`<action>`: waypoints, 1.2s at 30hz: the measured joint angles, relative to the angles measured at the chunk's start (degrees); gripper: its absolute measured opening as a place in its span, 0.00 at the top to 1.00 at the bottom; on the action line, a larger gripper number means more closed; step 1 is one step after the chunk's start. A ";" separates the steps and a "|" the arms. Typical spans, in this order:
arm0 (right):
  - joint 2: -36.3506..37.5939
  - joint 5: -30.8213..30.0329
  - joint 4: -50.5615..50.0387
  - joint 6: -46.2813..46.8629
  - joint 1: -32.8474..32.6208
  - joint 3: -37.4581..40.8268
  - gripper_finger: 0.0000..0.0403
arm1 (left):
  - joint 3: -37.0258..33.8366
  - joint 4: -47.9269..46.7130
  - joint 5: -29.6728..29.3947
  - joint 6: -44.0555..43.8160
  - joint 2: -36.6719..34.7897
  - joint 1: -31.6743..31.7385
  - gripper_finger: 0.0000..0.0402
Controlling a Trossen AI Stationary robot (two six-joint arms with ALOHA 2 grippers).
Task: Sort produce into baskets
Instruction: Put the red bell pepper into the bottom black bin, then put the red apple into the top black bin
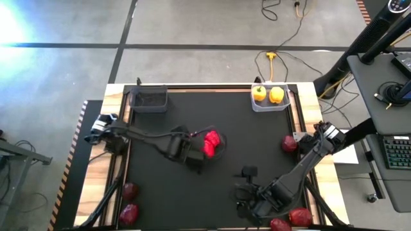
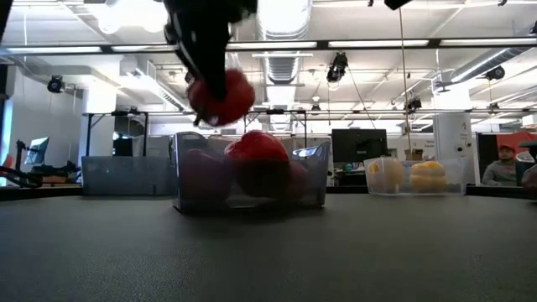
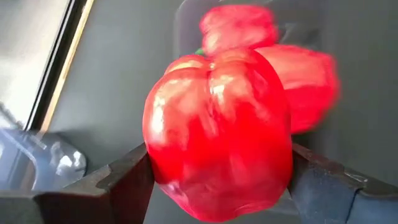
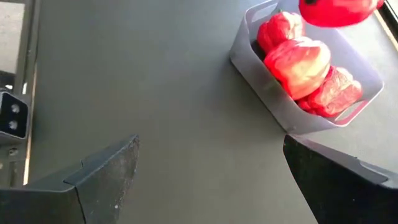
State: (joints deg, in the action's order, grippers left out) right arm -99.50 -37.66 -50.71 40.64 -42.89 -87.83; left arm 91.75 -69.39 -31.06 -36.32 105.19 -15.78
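My left gripper (image 1: 200,153) is shut on a glossy red bell pepper (image 3: 217,130) and holds it in the air over the clear basket (image 2: 252,180) at the table's middle. That basket holds several red peppers (image 4: 298,65). The held pepper also shows in the low view (image 2: 220,96), above the basket's rim. My right gripper (image 1: 243,189) is open and empty, low over the table nearer the front, its fingers (image 4: 112,168) pointing down at bare table. My left gripper pinches the red pepper's two opposite side walls (image 3: 158,155) between its two fingers (image 3: 124,180). The fingers come from above, pointing down. The pepper is lifted clear and hangs over the basket's near left part.
A dark smoky basket (image 1: 149,99) stands at the far left. A clear basket with two yellow peppers (image 1: 268,95) stands at the far right. Maroon fruits lie at the right edge (image 1: 289,144) and near left corner (image 1: 130,190); red ones lie at the near right (image 1: 298,217).
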 joint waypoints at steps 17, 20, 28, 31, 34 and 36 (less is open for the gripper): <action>0.00 -1.64 -0.05 -2.73 -0.72 0.79 0.04 | -3.31 3.72 8.17 0.27 0.27 1.01 0.01; 0.00 -2.49 -0.01 -4.26 -0.62 0.79 0.04 | -1.02 2.64 8.52 0.02 -0.65 -1.26 0.01; 0.00 -4.54 0.05 -11.03 0.73 0.79 0.04 | 3.28 -7.81 16.96 -8.38 -1.84 -13.47 0.02; 0.00 -4.57 0.17 -13.47 1.92 0.79 0.04 | 3.28 -10.31 20.75 -17.31 -1.50 -20.00 0.02; 0.00 -4.56 0.92 -15.60 3.54 0.79 0.04 | 3.08 -12.79 23.97 -27.89 -1.15 -25.70 0.02; 0.00 -4.51 2.33 -17.54 4.88 0.79 0.04 | 2.99 -15.45 24.38 -35.33 -1.12 -28.93 0.02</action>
State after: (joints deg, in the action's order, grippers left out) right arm -99.50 -42.17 -48.38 23.10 -38.00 -87.05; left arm 94.74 -84.83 -6.69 -71.65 104.07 -44.71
